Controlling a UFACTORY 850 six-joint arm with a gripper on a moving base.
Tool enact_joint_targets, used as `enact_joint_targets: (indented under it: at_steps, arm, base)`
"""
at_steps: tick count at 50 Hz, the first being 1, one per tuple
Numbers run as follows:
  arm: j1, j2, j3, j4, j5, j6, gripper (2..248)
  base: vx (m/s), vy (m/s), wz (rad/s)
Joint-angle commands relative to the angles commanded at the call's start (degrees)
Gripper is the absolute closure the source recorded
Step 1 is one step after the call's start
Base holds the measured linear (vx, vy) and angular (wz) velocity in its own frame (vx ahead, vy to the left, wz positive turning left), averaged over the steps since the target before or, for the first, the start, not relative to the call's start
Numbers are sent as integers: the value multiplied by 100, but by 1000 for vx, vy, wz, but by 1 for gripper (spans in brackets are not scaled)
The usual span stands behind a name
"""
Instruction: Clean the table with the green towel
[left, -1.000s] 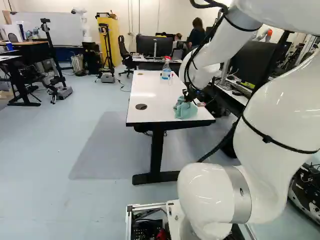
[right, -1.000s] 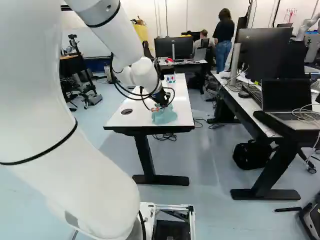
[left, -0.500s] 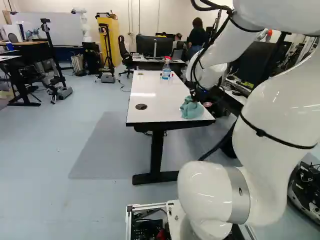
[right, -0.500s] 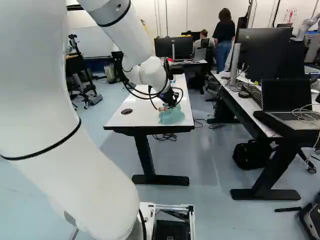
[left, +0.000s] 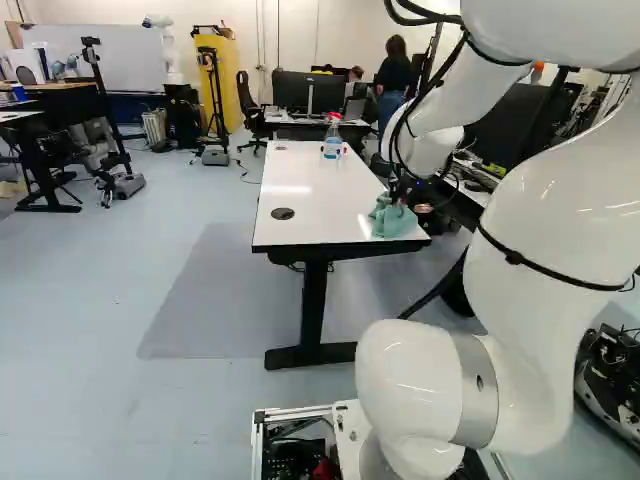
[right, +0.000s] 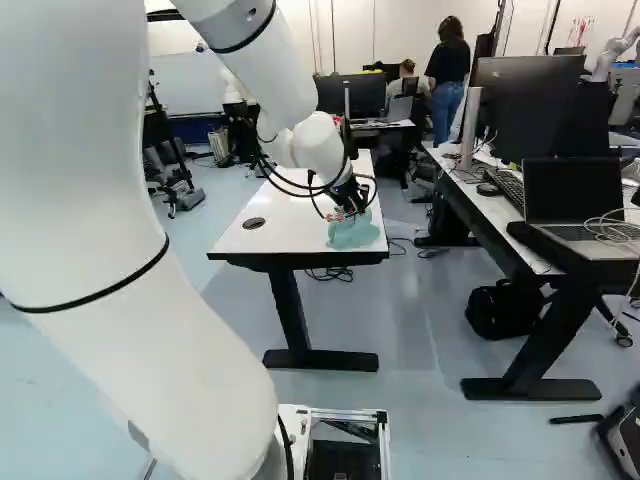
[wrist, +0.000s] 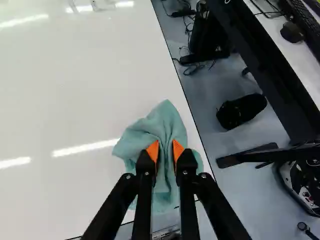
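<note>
- The green towel (wrist: 170, 117) lies bunched at the near right corner of the white tabletop (left: 310, 200), under the claw (right: 347, 203).
- The wrist view shows what both base views leave hidden: the claw (wrist: 165, 150) is partly closed, a raised fold of towel pinched between its ridged orange pads, with a narrow gap between them.
- That cloth looks soft and matt, creased lengthwise where it is gripped and spread into uneven lobes around it.
- The tabletop itself is smooth and glossy — streaks of light show on it — with a thin black edge and straight sides.
- Both base views show a round, dark cable grommet (left: 283, 213) set into the near left part of the tabletop.
- Only the left base view clearly shows the transparent plastic bottle (left: 332, 142), standing on the far part of the tabletop, with a red top and a blue-and-white label.
- Right of the tabletop, the right base view alone shows an open laptop (right: 573, 192) with a flat, dark screen.
- A soft-sided black bag (right: 505, 309) sits on the floor right of the tabletop — rounded, dull-surfaced, and in the wrist view too.
</note>
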Motion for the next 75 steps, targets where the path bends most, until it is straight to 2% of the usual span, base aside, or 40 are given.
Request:
enact_joint_targets:
  at_steps: [1, 2, 6, 7, 11, 12, 17, 18, 22, 23, 27, 28, 52, 75]
  arm:
    - [0, 0, 0, 0, 0, 0, 206]
    - [0, 0, 0, 0, 0, 0, 172]
    - [0, 0, 0, 0, 0, 0, 172]
    - [0, 0, 0, 0, 0, 0, 135]
    - [0, 0, 0, 0, 0, 0, 135]
    - [0, 0, 0, 0, 0, 0, 99]
    - [0, 0, 0, 0, 0, 0, 99]
    - [0, 0, 0, 0, 0, 0, 62]
    - [0, 0, 0, 0, 0, 0, 62]
    - [1, 1, 1, 0, 0, 0, 24]
    - [22, 31, 17, 0, 0, 0, 24]
    - [33, 49, 26, 0, 0, 0, 3]
    - [443, 737, 383, 0, 0, 0, 3]
    - [893, 1066, 692, 0, 0, 0, 3]
  base:
    - [0, 0, 0]
    - [0, 0, 0]
    - [0, 0, 0]
    - [0, 0, 0]
    - [0, 0, 0]
    - [0, 0, 0]
    - [0, 0, 0]
    - [0, 0, 0]
    - [0, 0, 0]
    - [0, 0, 0]
    - [0, 0, 0]
    - [0, 0, 0]
    - [0, 0, 0]
    - [0, 0, 0]
